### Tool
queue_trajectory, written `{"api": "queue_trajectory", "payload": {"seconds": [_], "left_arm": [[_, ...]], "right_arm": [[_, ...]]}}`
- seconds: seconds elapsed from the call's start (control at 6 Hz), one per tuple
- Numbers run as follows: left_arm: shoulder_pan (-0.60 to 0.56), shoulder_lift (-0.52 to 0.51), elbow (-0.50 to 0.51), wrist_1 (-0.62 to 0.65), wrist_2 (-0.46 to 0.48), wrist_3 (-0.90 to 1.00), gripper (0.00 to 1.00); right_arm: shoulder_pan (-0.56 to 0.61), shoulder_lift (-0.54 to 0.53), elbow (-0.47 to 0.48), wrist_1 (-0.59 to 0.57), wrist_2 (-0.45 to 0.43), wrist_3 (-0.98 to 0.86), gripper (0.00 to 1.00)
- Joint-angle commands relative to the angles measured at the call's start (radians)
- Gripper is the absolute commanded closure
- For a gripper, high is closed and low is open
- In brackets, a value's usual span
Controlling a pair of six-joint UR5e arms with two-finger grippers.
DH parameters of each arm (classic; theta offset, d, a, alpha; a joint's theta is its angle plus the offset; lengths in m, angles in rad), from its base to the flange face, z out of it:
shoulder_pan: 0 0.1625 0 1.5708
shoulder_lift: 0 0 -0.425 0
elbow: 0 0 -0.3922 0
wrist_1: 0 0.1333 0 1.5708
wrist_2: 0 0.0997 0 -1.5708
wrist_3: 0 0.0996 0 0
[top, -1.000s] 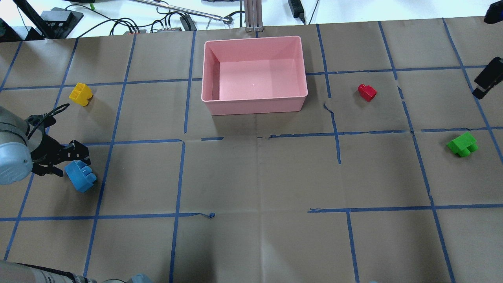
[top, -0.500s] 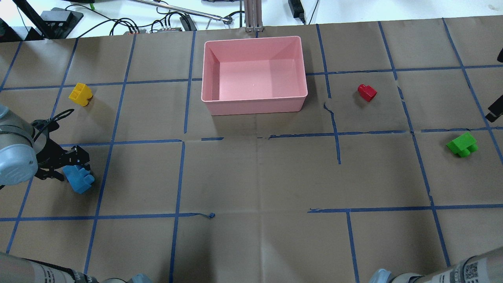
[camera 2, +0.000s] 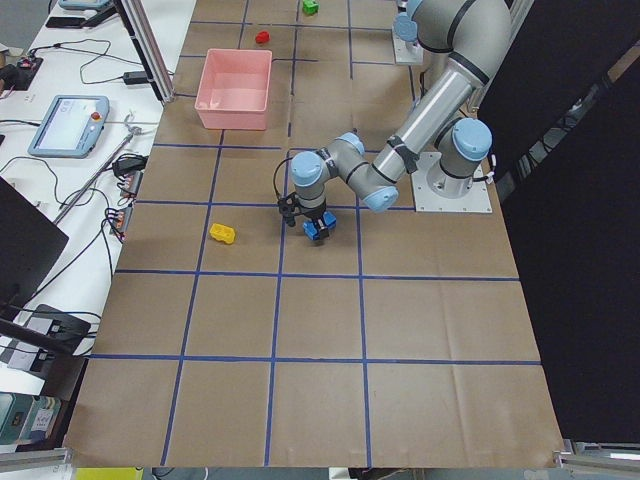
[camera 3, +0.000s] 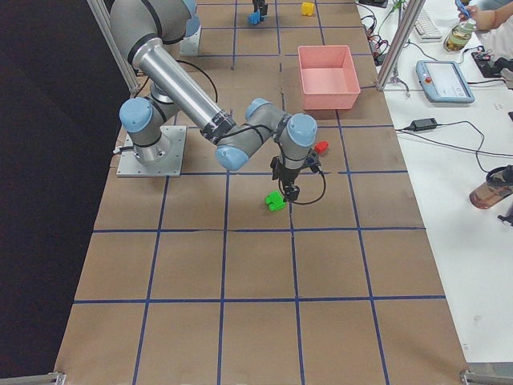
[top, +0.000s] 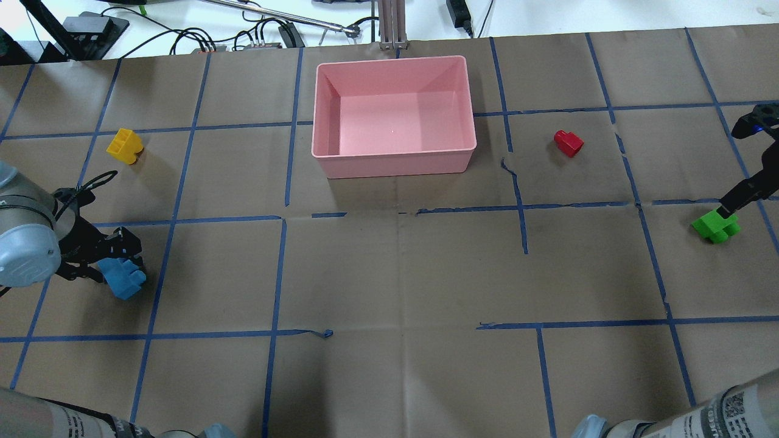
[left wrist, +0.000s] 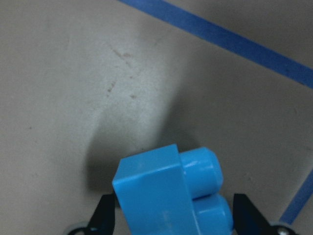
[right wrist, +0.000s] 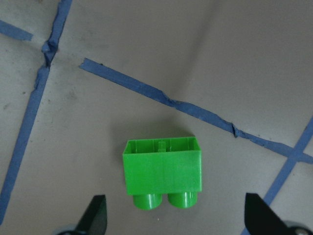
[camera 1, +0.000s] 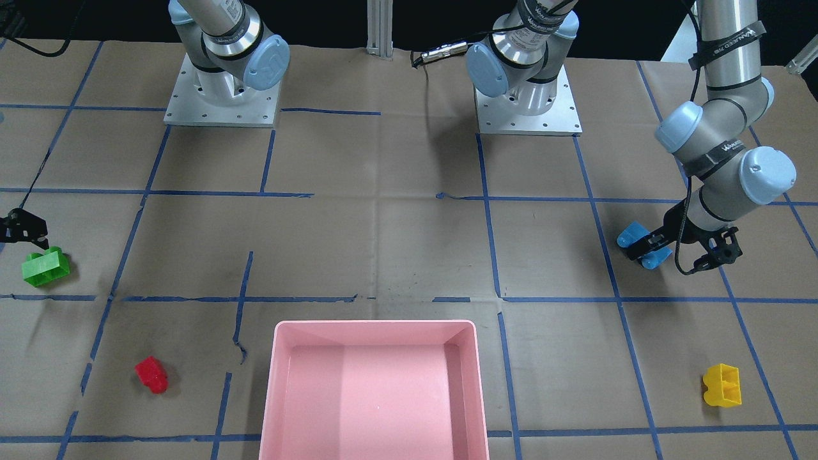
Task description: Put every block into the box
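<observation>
At the left end of the bench point(top: 401, 274), the left gripper point(left wrist: 174, 216) is open around the light-blue block point(top: 123, 278), one fingertip on each side. Whether the block is off the paper I cannot tell. The yellow block point(top: 125, 146) sits nearer the far edge at the same end, apart from the arm. At the right end the right gripper point(right wrist: 176, 215) hangs released, fingers spread wide, just above the green block point(top: 716, 225), which lies on its side. The red block point(top: 568, 143) rests between that end and the box point(top: 394, 161), which stands at the middle of the far edge. All four blocks are outside it. A broad run of bare paper stretches from each gripper to the box's walls.

The front-facing, left and right views show the arms' mounting plates point(camera 1: 220, 96) bolted along the robot's edge. The overhead, left and right views show cables point(top: 195, 39) on the white surface past the far edge. The right wrist view shows the green block's two studs pointing back toward the gripper.

Brown paper covers the bench, creased and torn in places, ruled into squares by blue tape point(top: 277, 267).
</observation>
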Motion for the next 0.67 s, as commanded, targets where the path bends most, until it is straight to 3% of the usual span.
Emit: {"api": "queue_trajectory", "payload": {"seconds": [0.0,0.17,0.5], "left_arm": [[-0.002,0.002,0.0,-0.001,-0.006,0.019,0.74],[-0.008,0.006,0.0,-0.001,-0.006,0.045,0.99],[-0.034,0.04,0.009,-0.008,-0.007,0.047,1.0]], "right_arm": [[0.0,0.047,0.025,-0.074,0.003,-0.034,0.0],[0.0,0.048,0.027,-0.071,0.001,-0.035,0.0],[0.0,0.049,0.045,-0.068,-0.014,-0.069,0.0]]}}
